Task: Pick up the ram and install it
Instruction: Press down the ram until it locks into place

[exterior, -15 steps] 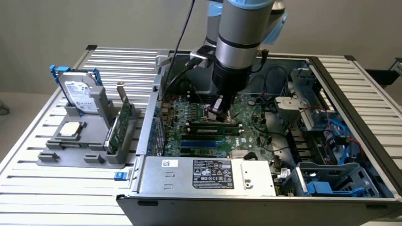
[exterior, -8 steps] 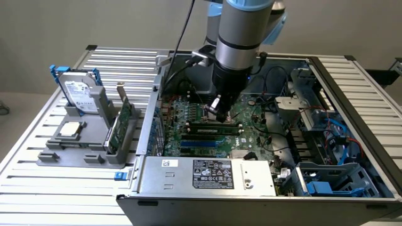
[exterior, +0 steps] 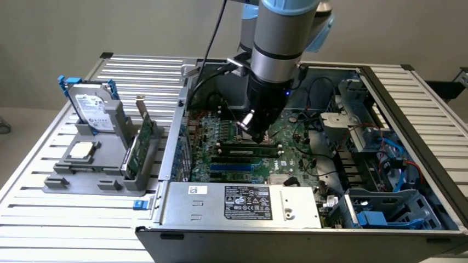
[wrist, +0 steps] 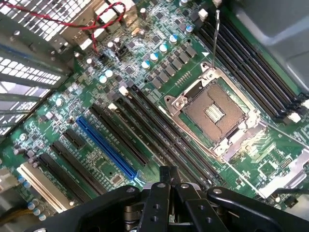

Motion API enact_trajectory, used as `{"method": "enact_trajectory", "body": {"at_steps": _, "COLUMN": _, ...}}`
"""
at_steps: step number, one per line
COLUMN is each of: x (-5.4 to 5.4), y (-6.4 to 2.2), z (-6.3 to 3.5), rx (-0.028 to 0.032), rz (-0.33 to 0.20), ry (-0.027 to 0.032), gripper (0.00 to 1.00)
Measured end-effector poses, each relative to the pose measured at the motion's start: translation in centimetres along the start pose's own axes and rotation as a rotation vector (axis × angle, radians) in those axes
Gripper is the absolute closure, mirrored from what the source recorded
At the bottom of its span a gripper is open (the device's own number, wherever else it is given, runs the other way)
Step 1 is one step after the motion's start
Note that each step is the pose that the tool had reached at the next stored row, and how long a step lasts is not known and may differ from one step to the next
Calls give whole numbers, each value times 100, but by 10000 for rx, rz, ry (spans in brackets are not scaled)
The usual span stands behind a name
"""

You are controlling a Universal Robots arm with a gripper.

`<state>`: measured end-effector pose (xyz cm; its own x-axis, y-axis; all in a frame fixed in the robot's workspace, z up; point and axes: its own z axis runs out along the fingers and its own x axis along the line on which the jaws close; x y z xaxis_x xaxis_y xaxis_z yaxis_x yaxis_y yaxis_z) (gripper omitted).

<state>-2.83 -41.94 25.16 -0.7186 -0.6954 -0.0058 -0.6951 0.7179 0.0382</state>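
power supply label (exterior: 249, 201): print and cert marks present, too small to read
small white sticker on power supply (exterior: 197, 190): unreadable
hard drive label (exterior: 92, 104): unreadable
motherboard silkscreen (wrist: 104, 166): unreadable
readable text overall: none

From where I stand, the gripper (exterior: 257, 133) tips are visible over the motherboard (exterior: 292, 159), and no ram is held.
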Motion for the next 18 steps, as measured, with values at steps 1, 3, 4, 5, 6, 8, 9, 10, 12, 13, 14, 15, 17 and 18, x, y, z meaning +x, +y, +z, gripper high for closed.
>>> {"method": "enact_trajectory", "body": {"at_steps": 1, "x": 0, "y": 0, "z": 3, "rx": 1, "rz": 179, "ry": -7, "gripper": 89}}
{"method": "enact_trajectory", "body": {"at_steps": 3, "x": 0, "y": 0, "z": 10, "rx": 3, "rz": 544, "ry": -21, "gripper": 89}}
{"method": "enact_trajectory", "body": {"at_steps": 4, "x": 0, "y": -1, "z": 13, "rx": 4, "rz": 723, "ry": -28, "gripper": 89}}
{"method": "enact_trajectory", "body": {"at_steps": 5, "x": 0, "y": -1, "z": 17, "rx": 5, "rz": 904, "ry": -35, "gripper": 89}}
{"method": "enact_trajectory", "body": {"at_steps": 6, "x": 0, "y": -1, "z": 20, "rx": 7, "rz": 1093, "ry": -42, "gripper": 89}}
{"method": "enact_trajectory", "body": {"at_steps": 8, "x": 0, "y": -1, "z": 21, "rx": 8, "rz": 1438, "ry": -53, "gripper": 89}}
{"method": "enact_trajectory", "body": {"at_steps": 9, "x": 0, "y": -1, "z": 22, "rx": 8, "rz": 1592, "ry": -58, "gripper": 89}}
{"method": "enact_trajectory", "body": {"at_steps": 10, "x": 0, "y": -1, "z": 22, "rx": 7, "rz": 1737, "ry": -63, "gripper": 89}}
{"method": "enact_trajectory", "body": {"at_steps": 12, "x": 0, "y": -1, "z": 22, "rx": 8, "rz": 2028, "ry": -73, "gripper": 89}}
{"method": "enact_trajectory", "body": {"at_steps": 13, "x": 0, "y": -1, "z": 22, "rx": 8, "rz": 2187, "ry": -79, "gripper": 89}}
{"method": "enact_trajectory", "body": {"at_steps": 14, "x": 0, "y": -1, "z": 22, "rx": 9, "rz": 2332, "ry": -85, "gripper": 89}}
{"method": "enact_trajectory", "body": {"at_steps": 15, "x": 0, "y": -1, "z": 22, "rx": 9, "rz": 2477, "ry": -91, "gripper": 89}}
{"method": "enact_trajectory", "body": {"at_steps": 17, "x": 0, "y": -1, "z": 20, "rx": 11, "rz": 2764, "ry": -102, "gripper": 89}}
{"method": "enact_trajectory", "body": {"at_steps": 18, "x": 0, "y": -1, "z": 19, "rx": 12, "rz": 2909, "ry": -108, "gripper": 89}}
